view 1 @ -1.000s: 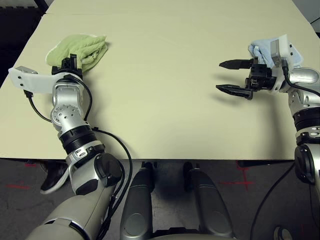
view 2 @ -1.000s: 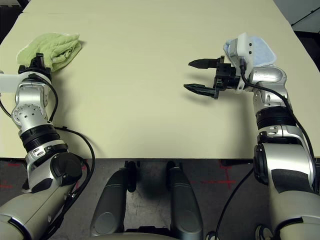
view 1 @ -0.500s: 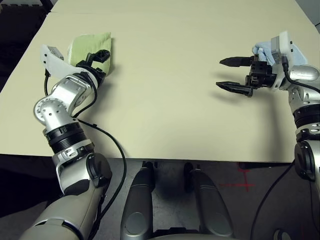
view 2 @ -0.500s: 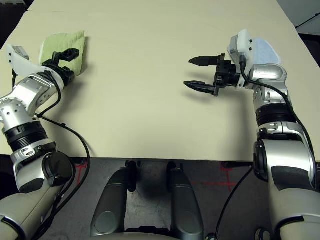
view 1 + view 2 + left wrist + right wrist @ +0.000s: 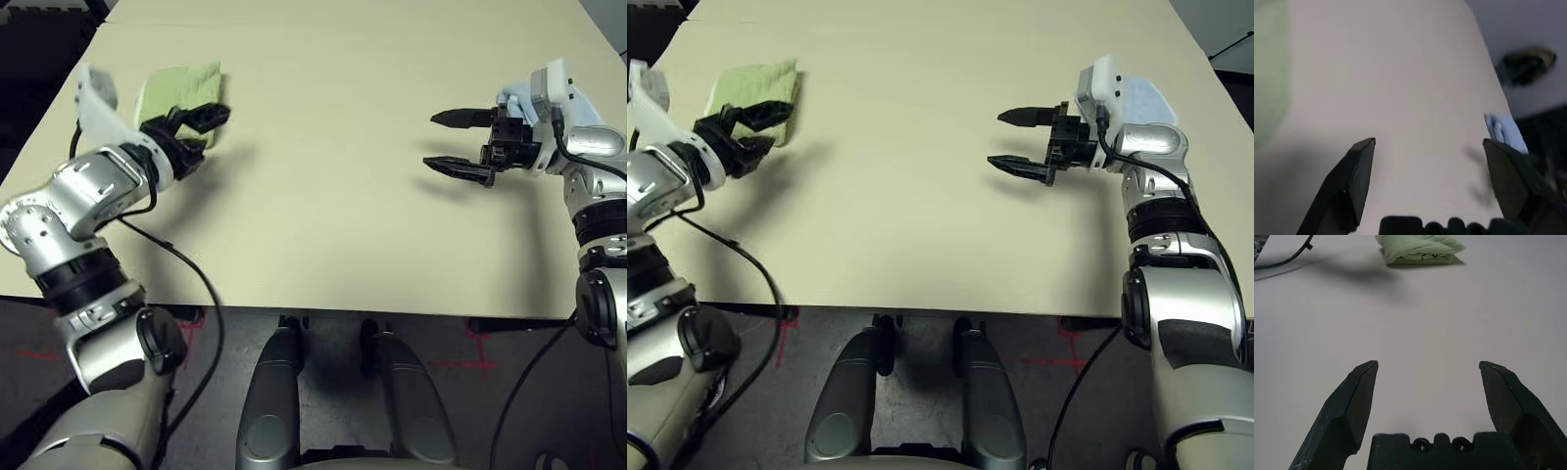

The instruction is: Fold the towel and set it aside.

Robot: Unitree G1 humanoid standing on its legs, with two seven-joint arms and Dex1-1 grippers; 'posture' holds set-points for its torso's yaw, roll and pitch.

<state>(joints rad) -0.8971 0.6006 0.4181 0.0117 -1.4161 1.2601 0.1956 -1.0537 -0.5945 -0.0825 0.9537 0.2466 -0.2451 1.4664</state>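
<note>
The towel lies folded into a compact green bundle at the far left corner of the counter, well away from the bare middle. The right wrist view shows it as a thick, layered packet lying flat, its folded edges stacked on one another. Judged from that, both halves of the job look done: the cloth is folded and it sits off to the side.

The left gripper hovers just in front of the bundle, fingers spread apart with nothing between them; the towel is just beyond and beside the fingertips, and whether a tip brushes its near edge cannot be told. The right gripper hangs over the right part of the counter, well apart from the towel, its fingers wide apart and empty, pointing across the counter toward the bundle.

A light blue towel lies behind the right wrist.

What seems left is only for the left arm to draw clear of the bundle without dragging it.
</note>
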